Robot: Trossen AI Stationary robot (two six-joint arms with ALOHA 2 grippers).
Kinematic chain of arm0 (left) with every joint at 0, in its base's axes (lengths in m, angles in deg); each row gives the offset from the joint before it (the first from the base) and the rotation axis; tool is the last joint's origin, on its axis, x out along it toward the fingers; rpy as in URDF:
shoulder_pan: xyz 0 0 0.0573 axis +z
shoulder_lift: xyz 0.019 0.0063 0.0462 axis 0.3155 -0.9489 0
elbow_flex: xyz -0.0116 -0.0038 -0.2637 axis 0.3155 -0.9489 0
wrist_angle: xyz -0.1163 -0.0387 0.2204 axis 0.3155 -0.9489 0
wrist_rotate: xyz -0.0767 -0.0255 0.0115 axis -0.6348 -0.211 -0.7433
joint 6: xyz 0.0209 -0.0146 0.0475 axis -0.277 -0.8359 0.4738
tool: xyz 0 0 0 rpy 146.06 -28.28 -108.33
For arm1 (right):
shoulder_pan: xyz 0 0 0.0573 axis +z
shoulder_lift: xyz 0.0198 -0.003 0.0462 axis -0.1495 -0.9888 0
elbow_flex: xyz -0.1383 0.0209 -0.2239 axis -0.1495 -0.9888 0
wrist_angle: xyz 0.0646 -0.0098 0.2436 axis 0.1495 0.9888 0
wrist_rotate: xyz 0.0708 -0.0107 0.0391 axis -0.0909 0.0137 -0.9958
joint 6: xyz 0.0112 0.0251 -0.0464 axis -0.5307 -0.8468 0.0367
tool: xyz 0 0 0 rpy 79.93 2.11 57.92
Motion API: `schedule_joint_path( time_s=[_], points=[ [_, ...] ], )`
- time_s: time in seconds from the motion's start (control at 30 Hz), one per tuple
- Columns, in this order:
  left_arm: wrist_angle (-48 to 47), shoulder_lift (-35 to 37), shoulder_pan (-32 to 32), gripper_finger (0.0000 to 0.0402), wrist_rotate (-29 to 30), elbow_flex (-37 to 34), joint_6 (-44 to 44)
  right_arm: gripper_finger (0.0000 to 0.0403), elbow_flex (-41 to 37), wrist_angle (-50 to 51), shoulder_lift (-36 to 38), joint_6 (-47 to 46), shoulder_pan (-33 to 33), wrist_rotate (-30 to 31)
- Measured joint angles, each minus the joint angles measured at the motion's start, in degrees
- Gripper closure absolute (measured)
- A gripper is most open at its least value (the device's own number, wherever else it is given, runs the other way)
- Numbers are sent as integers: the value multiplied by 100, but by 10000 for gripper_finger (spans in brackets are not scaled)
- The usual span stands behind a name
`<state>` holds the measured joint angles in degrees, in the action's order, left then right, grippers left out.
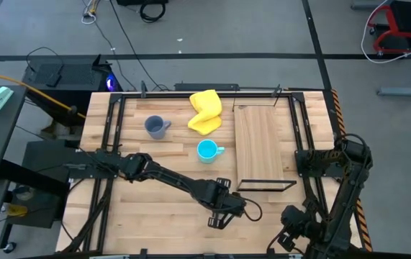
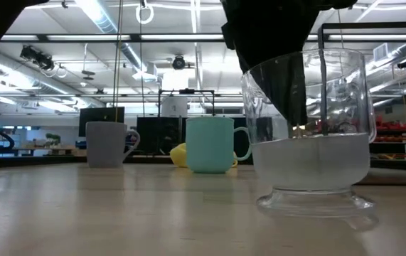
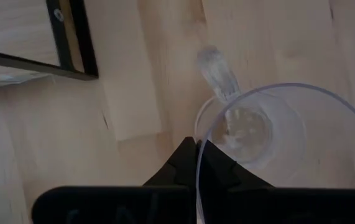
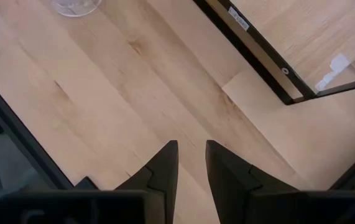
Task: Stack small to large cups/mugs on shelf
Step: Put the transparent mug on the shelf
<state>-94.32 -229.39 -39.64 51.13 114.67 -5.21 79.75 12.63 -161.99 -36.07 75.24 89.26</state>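
The small clear glass cup (image 2: 309, 135) stands on its foot near the table's near edge, just off the shelf's near left corner. My left gripper (image 3: 197, 163) is shut on its rim; the gripper also shows in the high view (image 1: 223, 212). The cyan mug (image 1: 206, 150) and the grey-blue mug (image 1: 155, 126) stand upright on the table, left of the shelf (image 1: 263, 147), a light-wood board in a black frame. My right gripper (image 4: 191, 152) hangs open and empty over the table's near right corner. My left gripper pinches the glass cup's rim (image 3: 199, 134) at one side, one finger inside the cup (image 2: 288, 85) and one outside. The fingers come from above, pointing down. The cup stands upright with its foot (image 2: 315, 203) on the table.
A yellow cloth (image 1: 205, 111) lies at the far edge, behind the cyan mug. The shelf's black frame corner (image 3: 78, 43) is close to the cup. The right arm is folded at the table's right edge (image 1: 335, 180). Bare tabletop lies near left (image 1: 140, 208).
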Motion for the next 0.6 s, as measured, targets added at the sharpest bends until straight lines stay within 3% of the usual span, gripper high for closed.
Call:
schedule_joint_path(
  time_s=[0.6],
  points=[
    [39,-29,-53,338,7,-44,14,311,0,-166,0,486,-104,24]
  ],
)
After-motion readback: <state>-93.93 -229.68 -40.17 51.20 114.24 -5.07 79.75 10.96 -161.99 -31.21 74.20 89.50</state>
